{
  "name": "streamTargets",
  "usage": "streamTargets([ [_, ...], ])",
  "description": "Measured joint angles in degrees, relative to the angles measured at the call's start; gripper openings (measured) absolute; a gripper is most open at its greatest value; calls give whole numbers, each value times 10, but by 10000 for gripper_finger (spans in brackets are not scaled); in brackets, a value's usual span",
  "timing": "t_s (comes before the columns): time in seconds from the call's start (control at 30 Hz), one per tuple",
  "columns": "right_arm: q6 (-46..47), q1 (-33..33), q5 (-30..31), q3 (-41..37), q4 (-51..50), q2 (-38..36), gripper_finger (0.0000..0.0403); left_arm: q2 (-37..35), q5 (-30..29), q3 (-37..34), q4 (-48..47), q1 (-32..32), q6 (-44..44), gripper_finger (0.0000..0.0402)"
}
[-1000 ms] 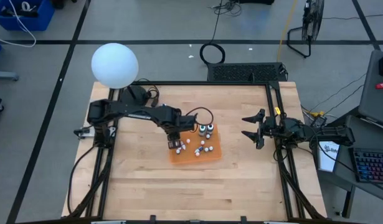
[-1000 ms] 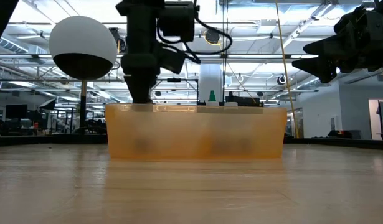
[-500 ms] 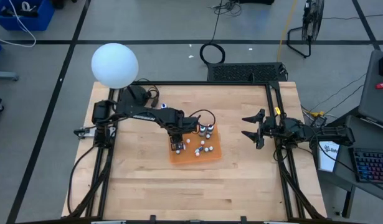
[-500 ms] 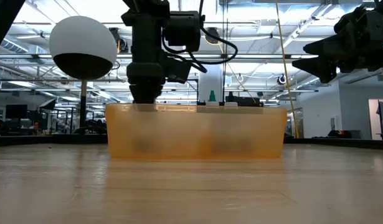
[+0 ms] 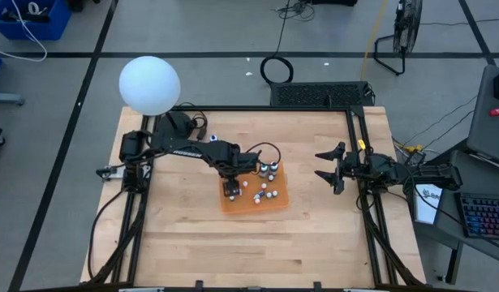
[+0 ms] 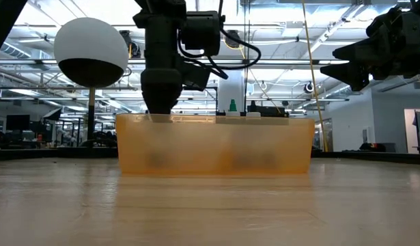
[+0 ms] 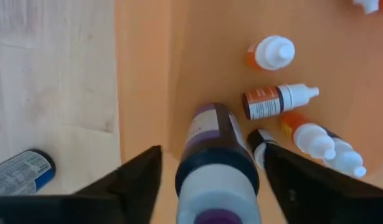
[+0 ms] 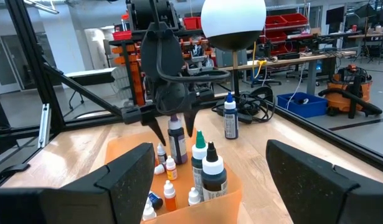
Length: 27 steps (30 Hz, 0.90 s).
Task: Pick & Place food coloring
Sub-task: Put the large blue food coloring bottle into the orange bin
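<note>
The left gripper [image 7: 217,186] stands over the orange tray's [image 5: 276,201] left edge, its fingers spread around a purple-labelled food coloring bottle [image 7: 216,163]. The right gripper [image 5: 330,169], fingers spread, waits at the table's [image 5: 314,243] right edge.

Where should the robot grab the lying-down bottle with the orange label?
Probably across its labelled body, coming from above: the orange-label bottle lies on its side in the orange tray, and its white tip is thin and tapered.
</note>
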Motion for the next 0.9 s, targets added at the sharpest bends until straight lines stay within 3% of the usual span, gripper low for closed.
streamTargets([
  [0.13,0,0,0,0,0,0,293,-3,-1,0,-1,0,-11,328],
  [0.3,0,0,0,0,0,0,293,-32,12,5,-22,0,-13,363],
  [0.43,0,0,0,0,0,0,293,-79,6,10,-23,0,-15,372],
  [0.67,0,0,0,0,0,0,293,-170,-75,10,-32,11,-8,374],
  [0.9,0,0,0,0,0,0,293,-183,-77,9,-39,79,-23,374],
])
